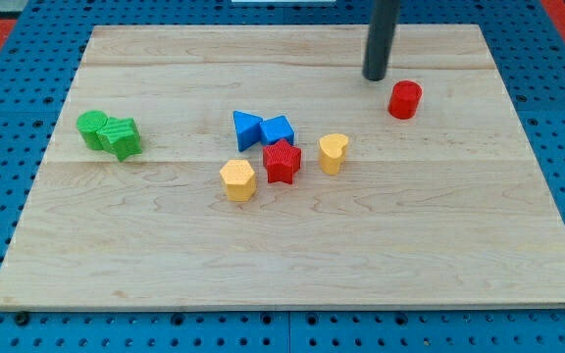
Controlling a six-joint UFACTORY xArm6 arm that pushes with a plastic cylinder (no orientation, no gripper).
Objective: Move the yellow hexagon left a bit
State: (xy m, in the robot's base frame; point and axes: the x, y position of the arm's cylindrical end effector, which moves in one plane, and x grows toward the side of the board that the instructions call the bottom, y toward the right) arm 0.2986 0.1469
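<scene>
The yellow hexagon (pixel 237 179) lies on the wooden board near its middle, just left of the red star (pixel 282 161). My tip (pixel 376 76) stands at the view's top, right of centre, far up and to the right of the yellow hexagon. It is just left of the red cylinder (pixel 405 99) and apart from it.
A yellow heart (pixel 333 152) sits right of the red star. A blue triangle (pixel 246 129) and a blue cube (pixel 278 128) touch each other above the star. Two green blocks, a cylinder (pixel 92 127) and a star-like block (pixel 122 137), sit together at the view's left. The board's edge (pixel 292 306) runs along the bottom.
</scene>
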